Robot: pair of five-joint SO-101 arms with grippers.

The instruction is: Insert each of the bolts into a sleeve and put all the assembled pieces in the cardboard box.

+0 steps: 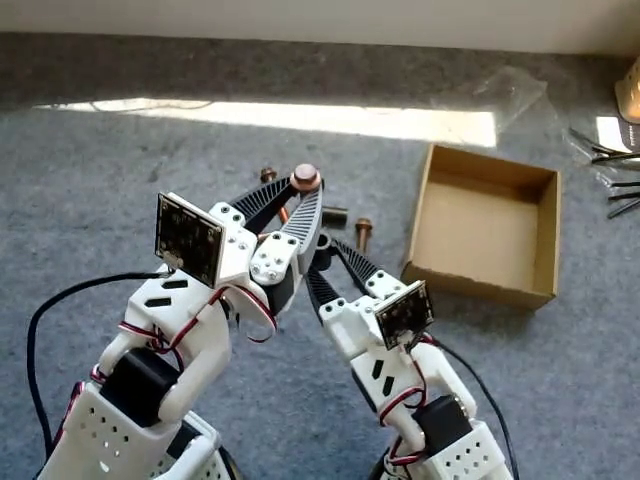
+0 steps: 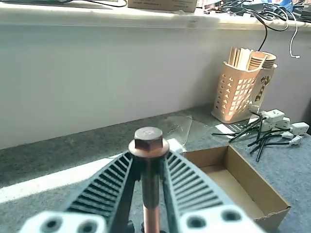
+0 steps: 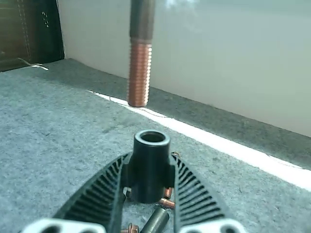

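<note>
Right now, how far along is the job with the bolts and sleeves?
Done: nothing yet; no piece lies in the cardboard box. In hand: the left tool holds a bolt over the sleeve in the right tool, not yet inserted. Left: this insertion, plus loose bolts and a spare sleeve on the carpet.

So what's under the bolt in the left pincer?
The sleeve, bore up, held in the right pincer, apart from the bolt. The pincer covers its sides.

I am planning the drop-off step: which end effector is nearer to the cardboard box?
Right. The right end effector, holding a sleeve, is beside the cardboard box with a loose bolt between them; the left end effector, gripping a raised bolt, is farther away.
</note>
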